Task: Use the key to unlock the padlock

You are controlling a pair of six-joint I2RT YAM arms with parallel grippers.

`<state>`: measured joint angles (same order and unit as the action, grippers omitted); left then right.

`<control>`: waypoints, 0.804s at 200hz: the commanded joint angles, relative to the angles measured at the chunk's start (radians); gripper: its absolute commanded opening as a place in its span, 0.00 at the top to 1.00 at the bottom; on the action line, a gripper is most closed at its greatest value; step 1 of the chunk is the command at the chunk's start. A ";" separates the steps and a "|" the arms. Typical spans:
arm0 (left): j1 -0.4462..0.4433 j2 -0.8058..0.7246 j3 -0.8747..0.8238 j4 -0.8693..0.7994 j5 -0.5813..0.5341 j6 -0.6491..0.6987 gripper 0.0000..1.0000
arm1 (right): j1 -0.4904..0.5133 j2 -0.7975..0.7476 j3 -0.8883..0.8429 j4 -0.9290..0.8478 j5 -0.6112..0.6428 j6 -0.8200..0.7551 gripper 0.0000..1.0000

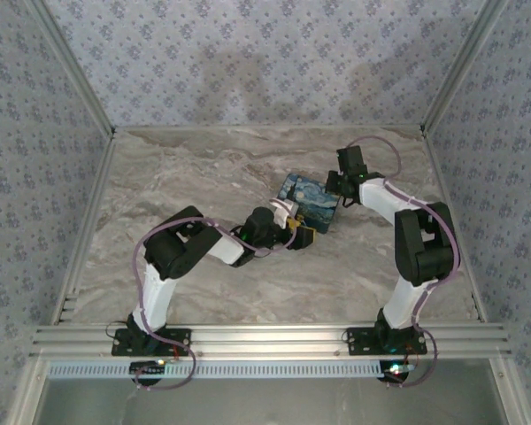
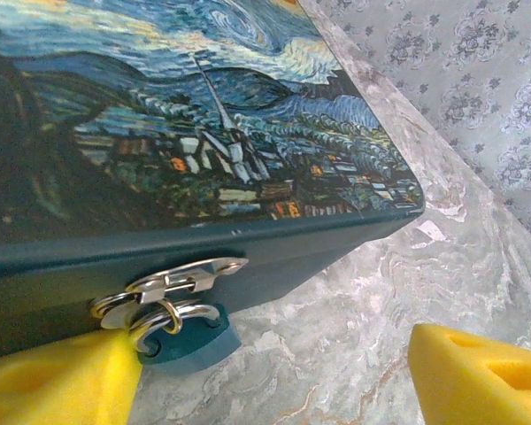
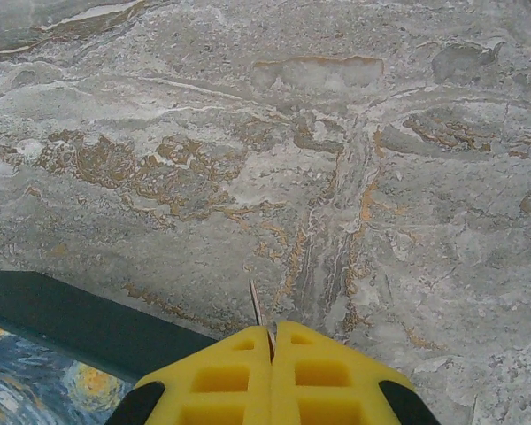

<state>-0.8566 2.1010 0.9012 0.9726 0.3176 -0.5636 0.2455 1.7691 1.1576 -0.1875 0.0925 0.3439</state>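
Tiny dark blue padlock [image 2: 190, 341] hangs from the silver hasp [image 2: 181, 279] of the starry-night painted box [image 2: 203, 133]. Left yellow foam fingers [image 2: 57, 381] sit released either side; closing off-centre could swing it away. Right fingers [image 3: 239, 376], clenched, perhaps pinch a thin key [image 3: 256, 305], which might slip.

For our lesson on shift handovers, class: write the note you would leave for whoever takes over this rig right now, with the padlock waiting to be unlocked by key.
Left tool: open, fingers either side of the padlock, not gripping it.
Right tool: shut on a thin sliver, possibly the key; it is over the table, beside the box.
Padlock: hangs from the hasp on the box's side.
Done: sliver gripped, padlock approached.
Left: steady the padlock, insert the key, turn.
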 commanded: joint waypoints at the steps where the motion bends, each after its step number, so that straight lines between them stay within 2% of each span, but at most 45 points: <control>1: 0.001 0.030 0.000 0.097 0.092 -0.051 0.30 | 0.042 0.030 -0.011 -0.112 -0.092 -0.007 1.00; 26: 0.015 0.011 -0.066 0.190 0.123 -0.082 0.33 | 0.041 0.031 -0.010 -0.109 -0.094 -0.008 1.00; 75: 0.017 0.006 -0.090 0.209 0.136 -0.122 0.35 | 0.056 0.038 0.000 -0.111 -0.095 0.002 1.00; 115: -0.016 0.016 -0.061 0.128 0.119 -0.109 0.31 | 0.063 0.043 0.004 -0.113 -0.090 0.008 1.00; 134: -0.026 0.016 -0.064 0.095 0.070 -0.115 0.25 | 0.064 0.040 0.005 -0.112 -0.086 0.007 1.00; 161: -0.023 0.025 -0.091 0.182 0.046 -0.151 0.33 | 0.066 0.039 -0.005 -0.106 -0.086 0.012 1.00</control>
<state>-0.8711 2.1075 0.8188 1.1336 0.3912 -0.6834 0.2775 1.7767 1.1660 -0.1932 0.0647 0.3443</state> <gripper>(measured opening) 0.697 0.064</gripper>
